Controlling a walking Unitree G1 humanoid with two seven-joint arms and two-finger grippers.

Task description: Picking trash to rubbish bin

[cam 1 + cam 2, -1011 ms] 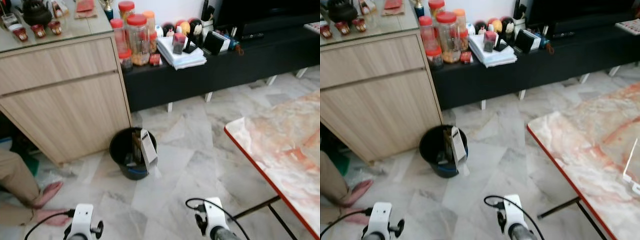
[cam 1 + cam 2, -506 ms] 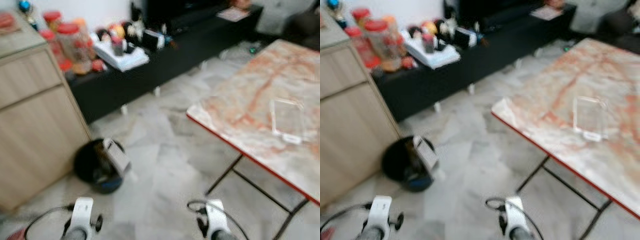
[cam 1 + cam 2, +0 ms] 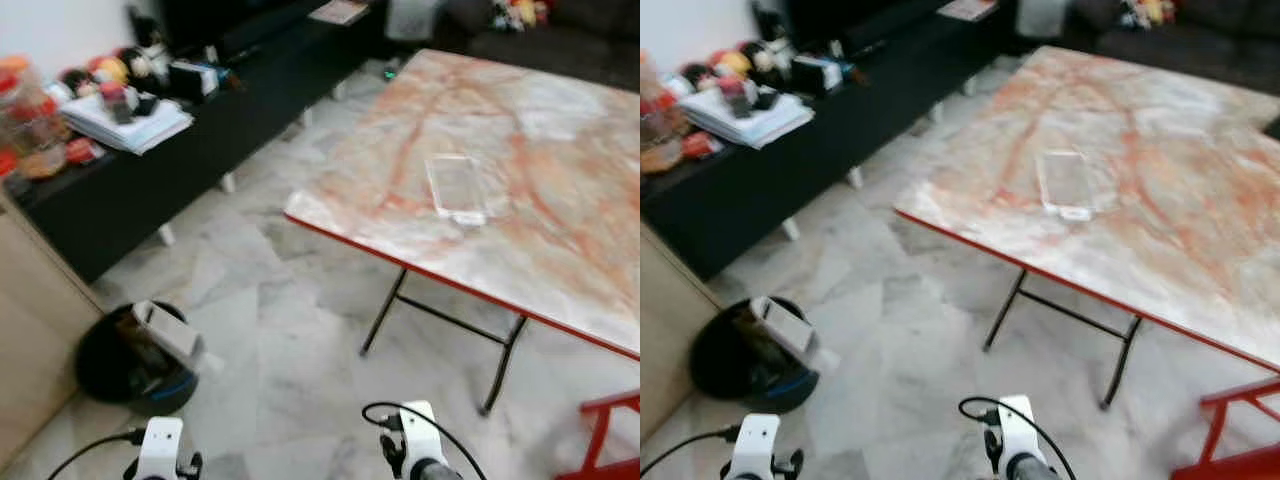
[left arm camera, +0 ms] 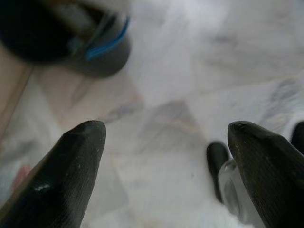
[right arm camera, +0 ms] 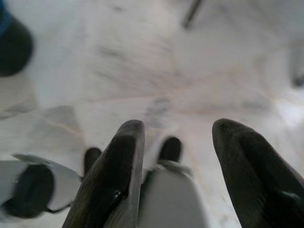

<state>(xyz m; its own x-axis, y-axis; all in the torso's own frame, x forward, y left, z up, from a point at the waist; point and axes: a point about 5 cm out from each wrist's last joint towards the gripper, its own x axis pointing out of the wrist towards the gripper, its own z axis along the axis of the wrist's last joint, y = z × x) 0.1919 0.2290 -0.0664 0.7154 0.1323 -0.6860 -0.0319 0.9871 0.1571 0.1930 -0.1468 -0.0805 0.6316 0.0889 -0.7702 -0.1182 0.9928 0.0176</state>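
A black rubbish bin (image 3: 120,362) stands on the marble floor at the lower left, with a grey carton (image 3: 166,333) sticking out of it. A clear plastic tray (image 3: 456,188) lies on the marble-topped table (image 3: 560,240) near its front edge. Both arms hang low at the picture's bottom edge. In the left wrist view my left gripper (image 4: 166,128) is open over bare floor, the bin (image 4: 80,38) blurred beyond it. In the right wrist view my right gripper (image 5: 179,124) is also open, holding nothing, above the floor.
A long black low console (image 3: 150,170) loaded with papers, jars and toys runs along the back left. A wooden cabinet (image 3: 20,330) stands beside the bin. A red chair frame (image 3: 612,437) sits at the lower right. Thin black table legs (image 3: 382,312) reach the floor.
The camera has swung to the right: the cabinet and bin slid to the left edge and the table with the clear tray came into view. Both arms hang as before.
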